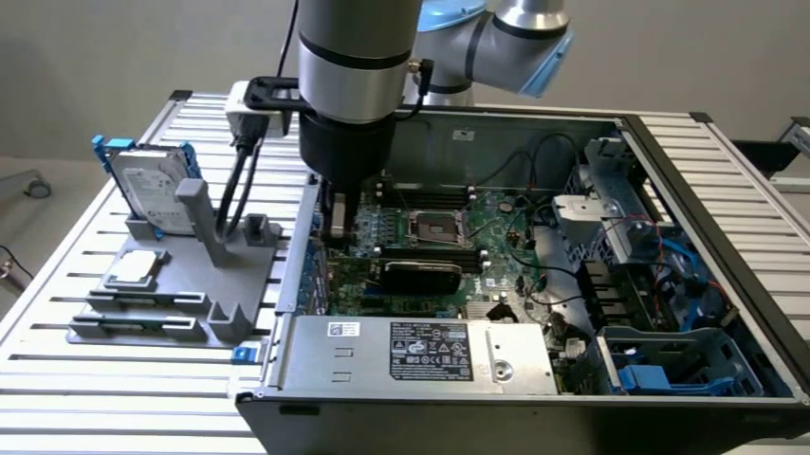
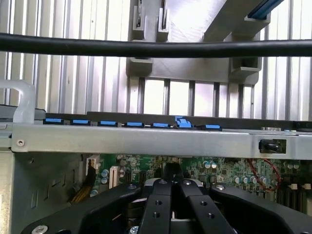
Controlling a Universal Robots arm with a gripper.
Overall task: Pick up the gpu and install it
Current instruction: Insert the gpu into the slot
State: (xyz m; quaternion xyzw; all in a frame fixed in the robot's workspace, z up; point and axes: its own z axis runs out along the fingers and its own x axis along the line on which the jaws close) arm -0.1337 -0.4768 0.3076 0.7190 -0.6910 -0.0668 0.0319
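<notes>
On a slatted metal desk (image 1: 51, 313), an open computer case (image 1: 708, 190) lies with its motherboard facing up. Inside, the gpu (image 1: 420, 275) sits on the board near the middle, black cooler showing, just beyond the silver power supply (image 1: 418, 353) at the near edge. The arm reaches down along the case wall on the exterior view's left. The hand (image 1: 340, 227) hangs close to the gpu's left end, its fingers (image 2: 157, 202) pressed together; whether it touches the card I cannot tell. Outside that wall, a grey holder (image 1: 152, 327) carries an upright hard drive (image 1: 152, 190) and a flat processor chip (image 1: 137, 268). Cables crowd the case's right half.
</notes>
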